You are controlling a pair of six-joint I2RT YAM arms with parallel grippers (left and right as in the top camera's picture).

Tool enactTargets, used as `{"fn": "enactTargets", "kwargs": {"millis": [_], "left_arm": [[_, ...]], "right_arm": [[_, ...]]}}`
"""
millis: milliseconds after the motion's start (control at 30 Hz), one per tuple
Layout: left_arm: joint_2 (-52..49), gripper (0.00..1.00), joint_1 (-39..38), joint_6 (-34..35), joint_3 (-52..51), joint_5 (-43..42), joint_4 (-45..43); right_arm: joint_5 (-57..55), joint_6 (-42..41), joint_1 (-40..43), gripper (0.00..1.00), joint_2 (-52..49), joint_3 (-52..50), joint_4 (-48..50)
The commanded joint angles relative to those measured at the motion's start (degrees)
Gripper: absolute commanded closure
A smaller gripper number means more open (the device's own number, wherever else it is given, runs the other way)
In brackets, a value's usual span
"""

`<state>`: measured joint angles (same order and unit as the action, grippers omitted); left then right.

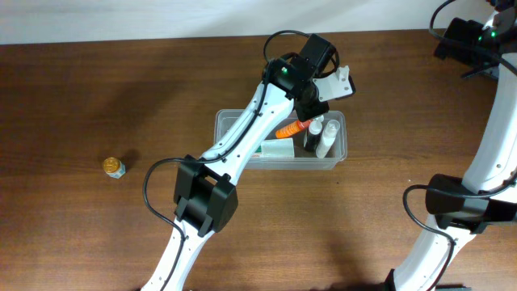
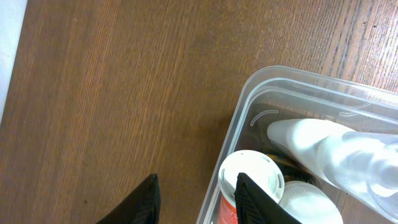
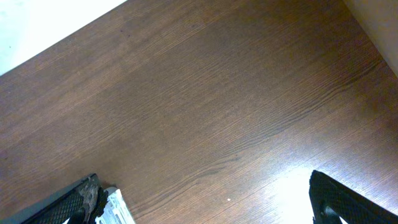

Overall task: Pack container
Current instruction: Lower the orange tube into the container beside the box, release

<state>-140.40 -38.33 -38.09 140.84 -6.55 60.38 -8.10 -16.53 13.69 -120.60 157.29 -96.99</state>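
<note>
Sitting alone far out on the left of the wooden table (image 1: 73, 97) is a small yellow-topped jar (image 1: 114, 167), well apart from everything else. The left arm (image 1: 242, 137) slants up from the near edge and crosses over the left half of the container (image 1: 291, 163), hiding much of that end. The container lies near the table's middle. It holds a pale box (image 1: 277, 148), an orange tube (image 1: 292, 128), a white bottle and a black one, packed close together. The left gripper (image 2: 196, 199) hangs over the tub's far right corner. Its fingers are spread and pinch nothing: one is outside the wall, the other above the tube's white cap (image 2: 250, 177). Far to the right, the right arm (image 1: 493, 153) stands clear. The right gripper (image 3: 205, 190) is wide apart over bare wood.
</note>
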Motion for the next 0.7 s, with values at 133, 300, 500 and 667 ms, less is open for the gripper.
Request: {"fn": "enactTargets", "kwargs": {"millis": [133,300,500,667], "left_arm": [[-0.4,0.6,0.2,0.6,0.5,0.2,0.3],[-0.4,0.6,0.2,0.6,-0.4,0.2,0.1],[-1.4,0.6,0.2,0.6,-1.2,0.2,0.1],[-2.2,0.6,0.1,0.6,-1.2,0.2,0.6]], "right_arm": [[-0.5,-0.2,0.2,0.01,0.6,0.5,-0.3],[-0.5,-0.2,0.2,0.02,0.6,0.5,-0.3],[-0.5,-0.2,0.2,0.02,0.6,0.5,-0.3],[-0.5,-0.2,0.2,0.02,0.6,0.5,-0.3]]}}
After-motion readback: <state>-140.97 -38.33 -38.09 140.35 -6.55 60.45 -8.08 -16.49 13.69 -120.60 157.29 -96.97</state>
